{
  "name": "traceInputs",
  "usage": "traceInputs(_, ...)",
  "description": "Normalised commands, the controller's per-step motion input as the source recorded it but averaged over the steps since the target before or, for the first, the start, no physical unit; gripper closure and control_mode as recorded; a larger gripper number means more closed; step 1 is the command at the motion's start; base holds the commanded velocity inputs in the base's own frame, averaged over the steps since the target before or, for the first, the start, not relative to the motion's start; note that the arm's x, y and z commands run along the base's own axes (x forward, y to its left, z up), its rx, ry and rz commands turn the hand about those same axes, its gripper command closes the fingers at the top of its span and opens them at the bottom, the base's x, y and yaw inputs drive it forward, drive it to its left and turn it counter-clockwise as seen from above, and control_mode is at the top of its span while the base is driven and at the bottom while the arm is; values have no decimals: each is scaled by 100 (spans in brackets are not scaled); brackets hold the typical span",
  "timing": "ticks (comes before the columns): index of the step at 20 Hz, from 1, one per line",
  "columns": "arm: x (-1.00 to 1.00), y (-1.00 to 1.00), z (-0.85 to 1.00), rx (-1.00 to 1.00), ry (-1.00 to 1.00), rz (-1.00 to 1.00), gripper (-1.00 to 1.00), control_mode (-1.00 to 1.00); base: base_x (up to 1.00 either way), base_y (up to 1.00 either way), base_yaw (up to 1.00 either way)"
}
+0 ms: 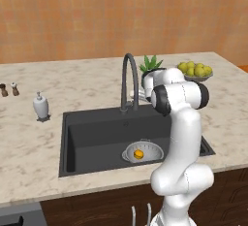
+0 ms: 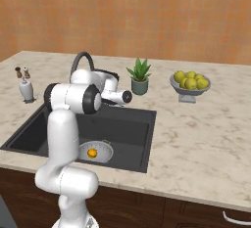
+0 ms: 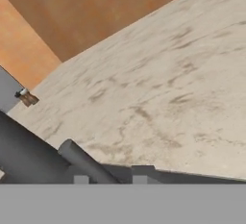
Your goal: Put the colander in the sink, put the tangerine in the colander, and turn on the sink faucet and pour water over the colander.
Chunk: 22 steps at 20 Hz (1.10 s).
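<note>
Showing tangerine [image 1: 138,154] in colander [image 1: 151,147]: base views.

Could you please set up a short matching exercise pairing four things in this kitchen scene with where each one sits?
Things:
1. tangerine
2. colander
3. soap dispenser
4. lemons

Places:
A. in the grey footed bowl
B. on the sink floor
C. on the counter on the far side of the sink from the lemons
D. inside the colander

Pairs: 1-D, 2-B, 3-C, 4-A
</note>
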Motion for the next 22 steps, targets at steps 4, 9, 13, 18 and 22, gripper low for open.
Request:
traceInputs(4,36,-28,-15,0,2,-3,100,-100,0,0,0)
traceInputs(9,34,-27,-20,0,6,-5,100,-100,0,0,0)
traceInputs(13,29,-42,-20,0,10,-9,100,-100,0,0,0)
traceInputs(18,5,-67,-34,0,10,-12,100,-100,0,0,0)
traceInputs(22,0,-93,-45,0,7,-14,100,-100,0,0,0)
